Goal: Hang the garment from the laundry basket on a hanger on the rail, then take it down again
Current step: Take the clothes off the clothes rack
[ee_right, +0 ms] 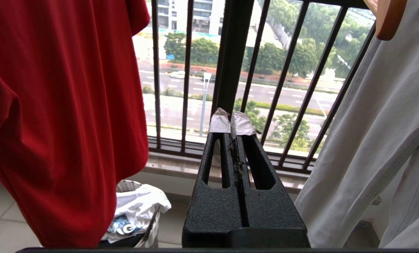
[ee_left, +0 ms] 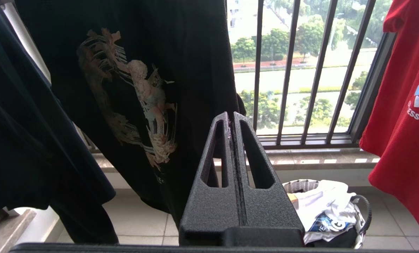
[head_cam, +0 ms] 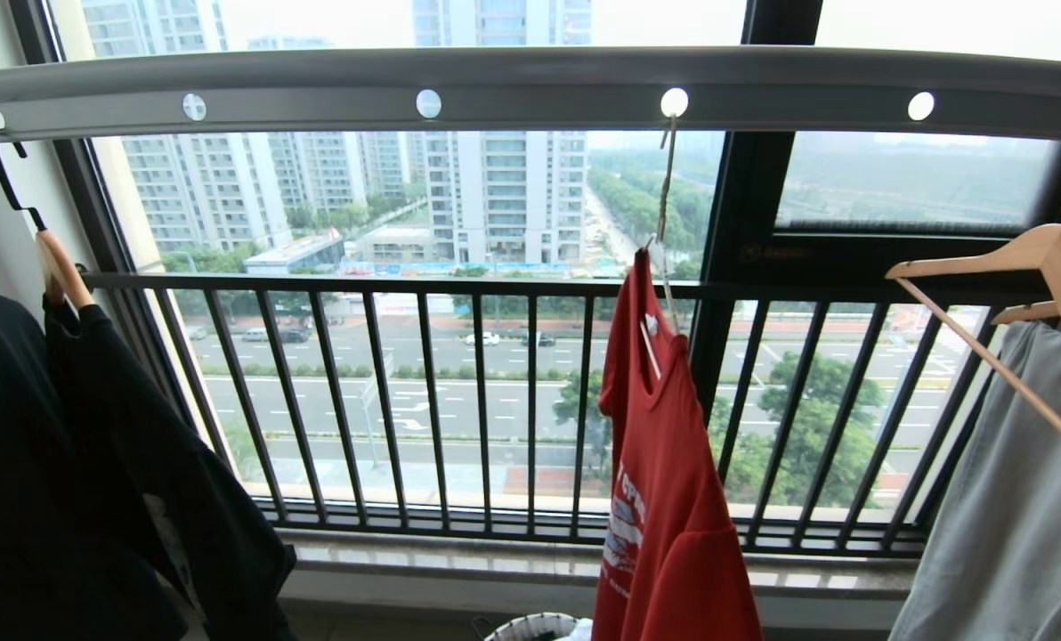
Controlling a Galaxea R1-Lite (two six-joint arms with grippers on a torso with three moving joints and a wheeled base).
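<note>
While both claws are pressed together and empty, the left claw (ee_left: 233, 116) points at the window bars, the red T-shirt (head_cam: 673, 481) off to its right. The right claw (ee_right: 231, 121) sits between that shirt and a grey garment (ee_right: 371, 140). The shirt hangs on a thin hanger (head_cam: 664, 231) from the rail (head_cam: 530, 89), above the laundry basket (ee_left: 362, 207) on the floor.

Red garment (head_cam: 673, 499) white-lettered, pale grey rail (head_cam: 530, 85), black printed T-shirt (ee_left: 139, 88)

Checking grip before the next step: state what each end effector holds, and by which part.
Nothing is held. The left end effector and the right end effector are both shut and empty; the red T-shirt hangs from the rail.
</note>
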